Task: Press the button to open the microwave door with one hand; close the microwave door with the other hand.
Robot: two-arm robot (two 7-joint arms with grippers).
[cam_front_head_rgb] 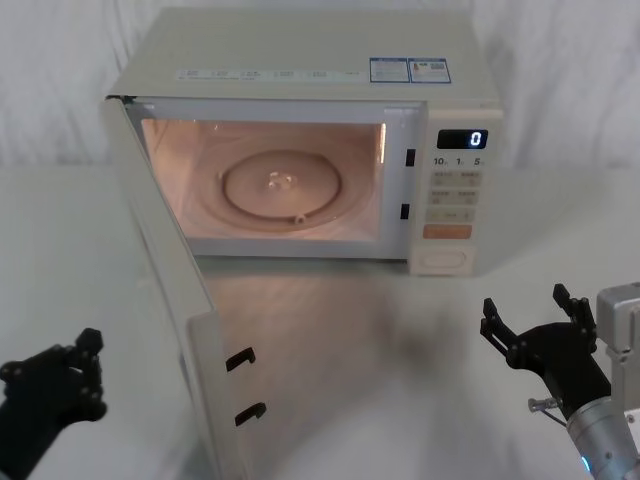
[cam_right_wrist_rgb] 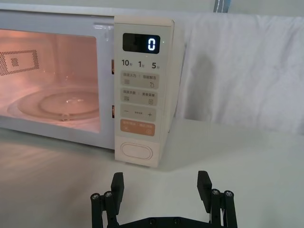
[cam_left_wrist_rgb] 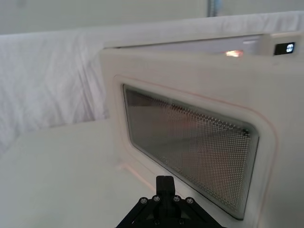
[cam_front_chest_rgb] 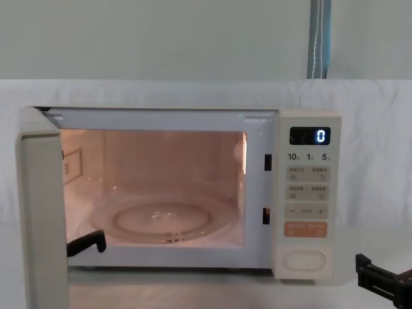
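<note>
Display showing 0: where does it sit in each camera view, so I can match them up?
Head: display upper right, on the microwave front.
Left wrist: top right corner, past the open door.
Right wrist: upper middle, above the keypad.
Chest: right side, mid-height.
Shared landmark: the microwave's top edge, just above it.

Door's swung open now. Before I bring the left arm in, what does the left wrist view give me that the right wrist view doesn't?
Left wrist view alone: the outer face of the microwave door with its dark mesh window, seen close ahead of the left gripper.

Right wrist view alone: the control panel, with the button at its bottom, the orange key above it, and the lit cavity with the glass turntable. The right gripper hangs low before the panel, fingers apart.

Both: the display and the white cloth backdrop.
</note>
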